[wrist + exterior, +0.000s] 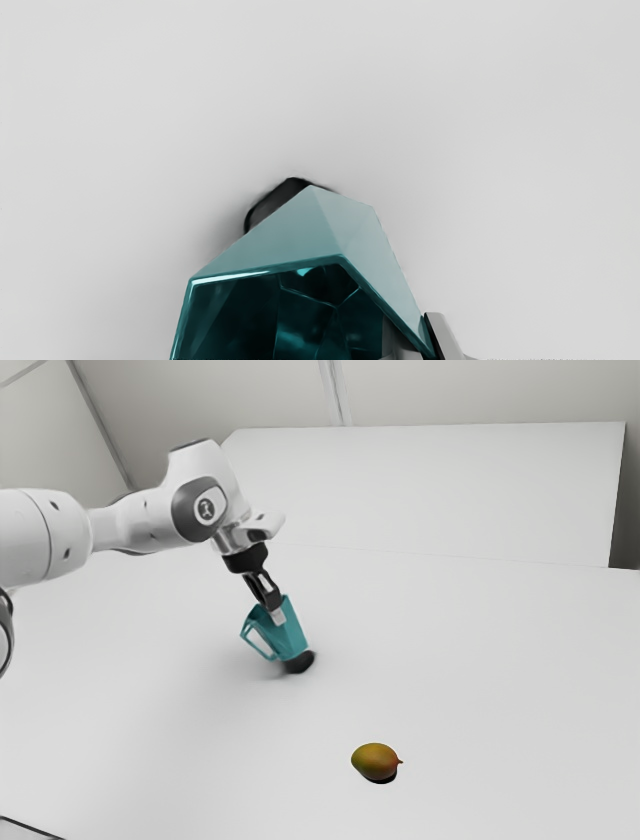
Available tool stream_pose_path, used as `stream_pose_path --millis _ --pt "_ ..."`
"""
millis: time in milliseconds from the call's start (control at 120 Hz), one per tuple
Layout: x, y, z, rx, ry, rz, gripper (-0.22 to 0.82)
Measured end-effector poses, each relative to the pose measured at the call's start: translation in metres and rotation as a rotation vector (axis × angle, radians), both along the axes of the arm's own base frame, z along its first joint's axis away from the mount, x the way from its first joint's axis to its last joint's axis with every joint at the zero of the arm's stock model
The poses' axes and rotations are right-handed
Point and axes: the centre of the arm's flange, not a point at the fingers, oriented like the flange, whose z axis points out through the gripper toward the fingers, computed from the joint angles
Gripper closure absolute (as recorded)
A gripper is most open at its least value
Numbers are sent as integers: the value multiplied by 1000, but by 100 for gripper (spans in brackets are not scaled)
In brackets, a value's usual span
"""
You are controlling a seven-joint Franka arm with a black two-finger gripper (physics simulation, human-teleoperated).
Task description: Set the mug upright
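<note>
White walls (480, 395) rise behind a pale, smooth table (450, 660), with a flat white panel (420, 485) on the far side. On that table's middle, somewhat to the exterior view's left, is the mug (290, 635), teal and cut in flat facets. It isn't upright: it leans, its base low toward the exterior view's right and its open mouth raised toward my claw (278, 617). Its handle (257, 642) sticks out to the exterior view's left.

I have the mug grasped by its wall near the rim. In the wrist view one finger (442, 335) presses the outside, while the other reaches into the mouth, so the wall is pinched between them. Past the rim I look into the dark, glossy inside. A black patch (300, 663) sits right under the base; whether the base touches the table, I can't tell.

My arm (140, 525) comes in from the exterior view's left and bends down over the mug. Well apart from it, nearer and to the exterior view's right, a mango (374, 760) lies on the table, yellow-green turning reddish toward its pointed end, with a dark shadow under it.
</note>
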Motion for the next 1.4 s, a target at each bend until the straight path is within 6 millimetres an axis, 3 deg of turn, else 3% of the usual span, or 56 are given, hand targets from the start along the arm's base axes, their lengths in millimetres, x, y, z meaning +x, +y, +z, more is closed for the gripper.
stream_pose_path --millis 225,592,858,1067,1092,1233,1400 --pt "-34 -24 -7 129 -50 53 79" --pt "-66 -46 -18 204 -67 183 79" --pt "-73 -56 -31 226 -56 245 79" --pt "-74 -50 -36 238 -57 301 78" --pt "-74 -50 -37 239 -57 307 76" --pt "-73 -44 -33 235 -61 342 44" --pt "-75 -36 7 245 -128 384 20"
